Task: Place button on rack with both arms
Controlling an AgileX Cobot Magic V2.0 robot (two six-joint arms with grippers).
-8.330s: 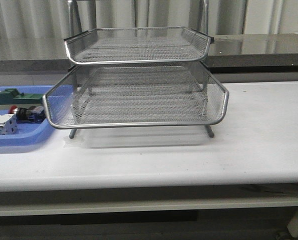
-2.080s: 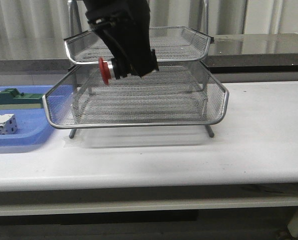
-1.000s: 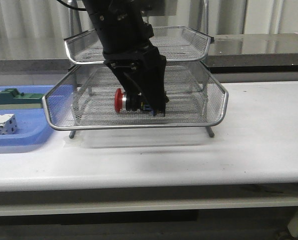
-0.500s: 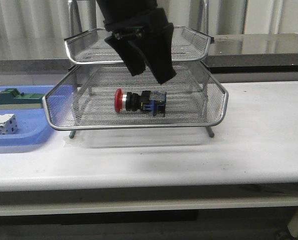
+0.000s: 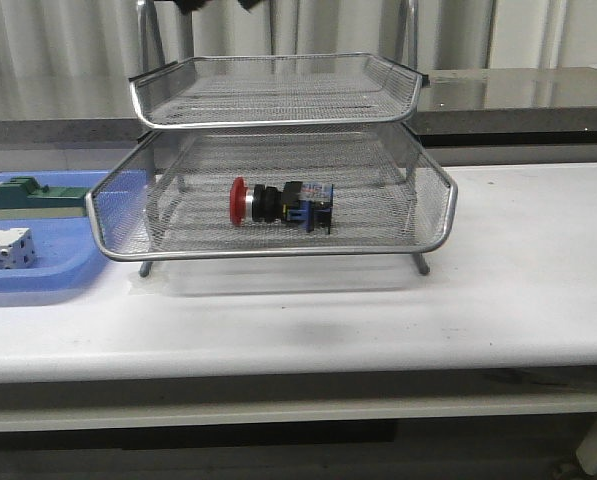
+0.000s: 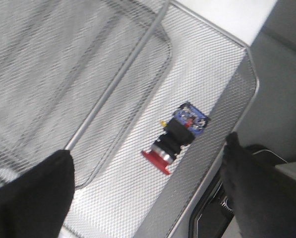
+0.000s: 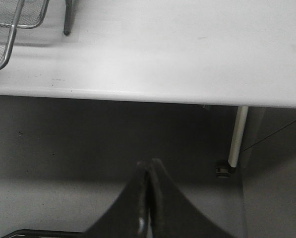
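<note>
The button [image 5: 281, 204] lies on its side in the rack [image 5: 278, 170]'s bottom tier — it could roll if the frame gets bumped. Left gripper [image 6: 148, 188] jaws spread above it; right gripper [image 7: 148, 198] pressed together, holding nothing.

The front view's left edge cuts off the blue tray [image 5: 38, 278] and white block [image 5: 3, 250], its top edge hides nearly all of the left arm [image 5: 186, 5], but the green block [image 5: 33, 196] is in plain view.
</note>
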